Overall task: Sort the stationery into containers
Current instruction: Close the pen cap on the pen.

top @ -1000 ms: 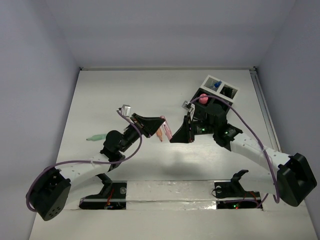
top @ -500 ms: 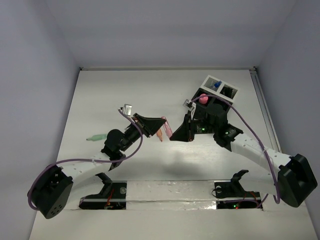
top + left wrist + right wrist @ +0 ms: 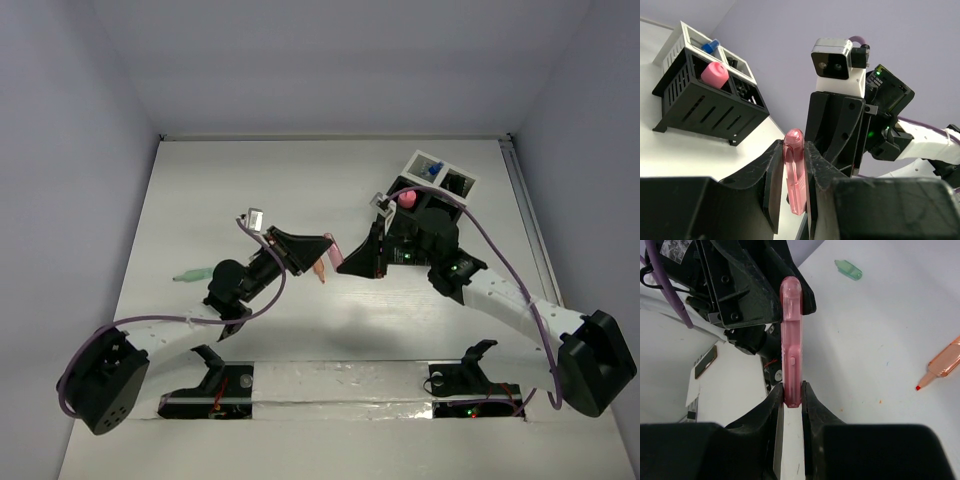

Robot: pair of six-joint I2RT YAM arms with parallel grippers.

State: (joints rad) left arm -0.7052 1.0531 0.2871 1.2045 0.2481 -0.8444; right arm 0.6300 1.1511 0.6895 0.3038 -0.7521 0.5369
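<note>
No readable text, brand, number or sign in any view. Sticker (image 3: 677,247) on black arm housing, top left corner of right wrist view: black-and-white print, too blurred and cropped to read. Pink marker (image 3: 791,340), black box (image 3: 700,112), white box (image 3: 674,47): no legible marking on visible faces.

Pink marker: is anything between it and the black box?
Only the right gripper, shut on the pink marker, sits between it and the black box; the left gripper grips its other end. Nothing else visible.
</note>
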